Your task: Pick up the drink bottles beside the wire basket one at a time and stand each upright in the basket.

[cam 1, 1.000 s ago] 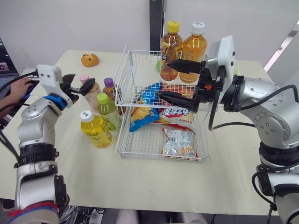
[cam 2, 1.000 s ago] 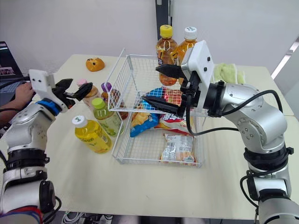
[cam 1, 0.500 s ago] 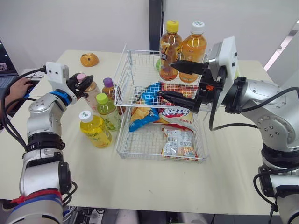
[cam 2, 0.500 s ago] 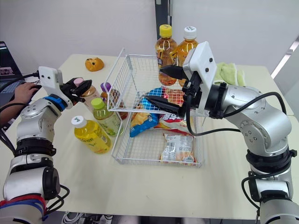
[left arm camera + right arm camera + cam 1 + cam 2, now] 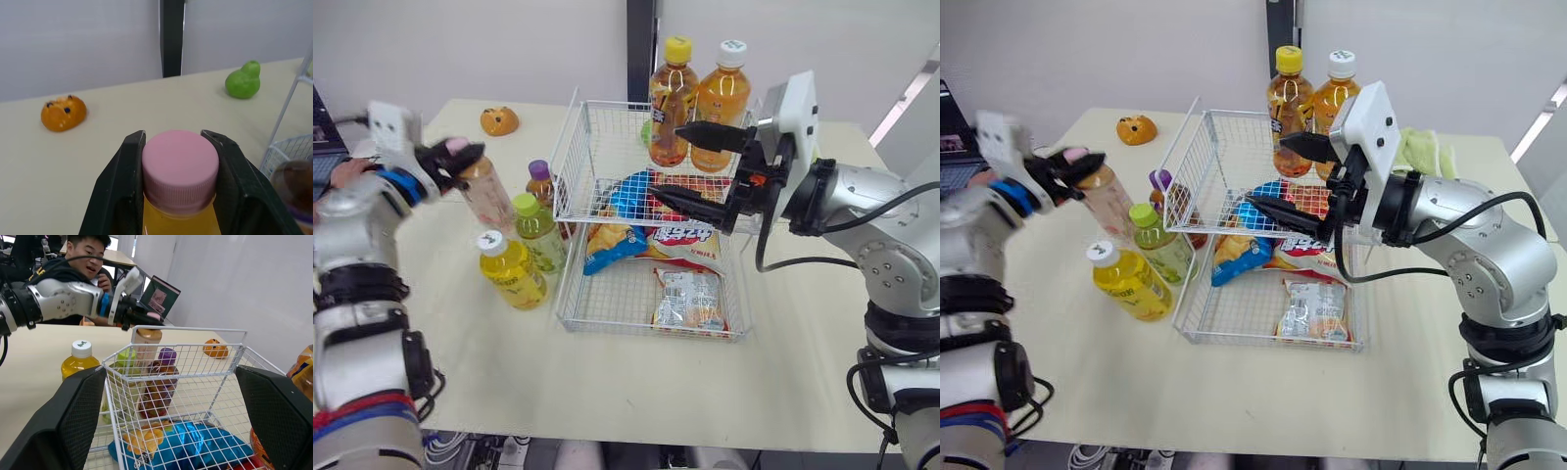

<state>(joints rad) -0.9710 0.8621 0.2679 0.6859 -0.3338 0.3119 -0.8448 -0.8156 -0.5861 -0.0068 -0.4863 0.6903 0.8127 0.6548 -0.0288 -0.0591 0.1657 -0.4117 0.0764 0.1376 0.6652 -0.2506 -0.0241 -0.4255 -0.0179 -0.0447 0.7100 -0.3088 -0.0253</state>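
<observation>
- The left gripper (image 5: pixel 174 138) is clamped on the pink cap of a drink bottle (image 5: pixel 485 192), with one finger on each side of the cap.
- That bottle leans with its cap to the left. It sits left of the wire basket (image 5: pixel 570 147), with its base near the green-capped bottle (image 5: pixel 538 233).
- The right gripper (image 5: pixel 666 160) is spread wide and empty, over the basket's right half.
</observation>
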